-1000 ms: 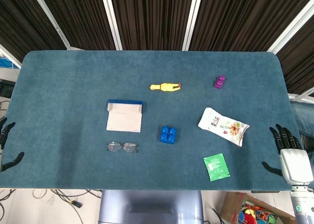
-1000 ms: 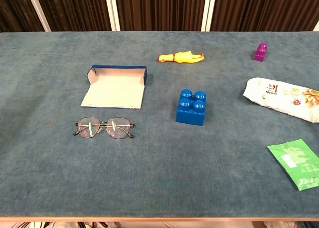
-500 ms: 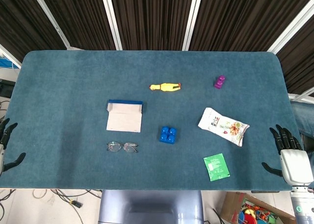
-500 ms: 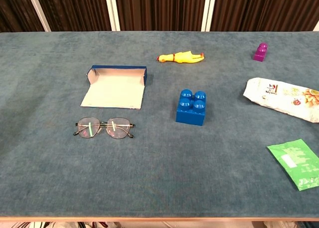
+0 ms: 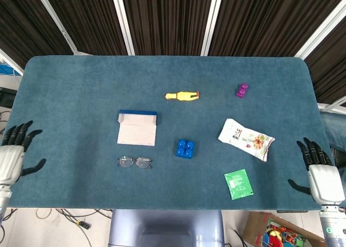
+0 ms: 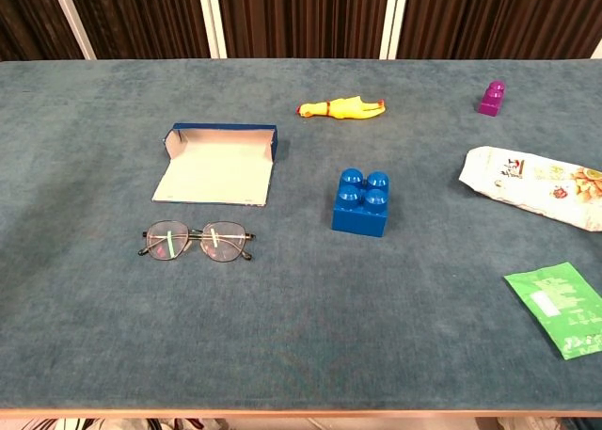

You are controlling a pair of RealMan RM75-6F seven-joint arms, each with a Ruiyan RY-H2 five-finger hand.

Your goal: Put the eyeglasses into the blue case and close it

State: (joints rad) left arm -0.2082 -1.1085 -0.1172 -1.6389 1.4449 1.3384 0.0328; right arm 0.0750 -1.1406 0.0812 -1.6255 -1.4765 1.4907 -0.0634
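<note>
Up in the head view we've got both hands in shot, something the chest view gives us none of. Our left hand [image 5: 12, 159] sits at the lower left edge of the frame, just over the table's [image 5: 81, 95] left border, fingers fanned apart and holding nothing. Our right hand [image 5: 323, 178] is at the lower right edge, fingers likewise spread, nothing in it, touching none of the objects.

The chest view pays us back with detail. The eyeglasses [image 6: 197, 241] lie flat on the table, left of centre, lenses toward us, arms folded as far as we can tell. Just above them in the frame, close but apart, is the blue case [image 6: 218, 162], lying open with its pale lining showing and its blue wall along the far side. From overhead the same pair reads as glasses [image 5: 134, 161] below the case [image 5: 137, 127].

Around them: a blue building block [image 6: 361, 202] near centre, a yellow rubber chicken [image 6: 340, 106] above it, a small purple block [image 6: 491, 98] upper right, a white snack bag [image 6: 531, 185] at the right edge, and a green packet [image 6: 562, 307] lower right.
</note>
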